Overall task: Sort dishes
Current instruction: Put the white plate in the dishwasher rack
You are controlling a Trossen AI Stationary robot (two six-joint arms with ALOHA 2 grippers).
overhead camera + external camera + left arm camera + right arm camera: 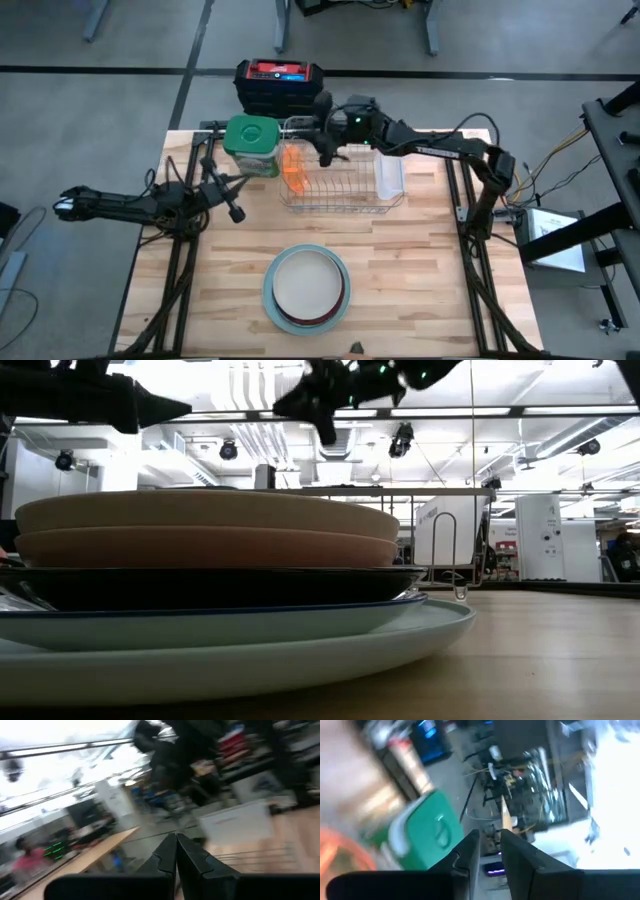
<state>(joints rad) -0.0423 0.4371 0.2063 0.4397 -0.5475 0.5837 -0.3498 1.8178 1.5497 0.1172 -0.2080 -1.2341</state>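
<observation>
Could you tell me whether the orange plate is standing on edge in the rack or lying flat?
On edge: the orange plate stands upright at the wire rack's left end in the high view.

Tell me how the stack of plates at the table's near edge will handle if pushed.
The plate stack looks rigid and probably heavy, so it should slide rather than tip on its broad light blue plate. The loosely nested upper plates may shift.

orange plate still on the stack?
No. In the high view the orange plate stands on edge in the wire rack, away from the plate stack at the table's near edge.
</observation>
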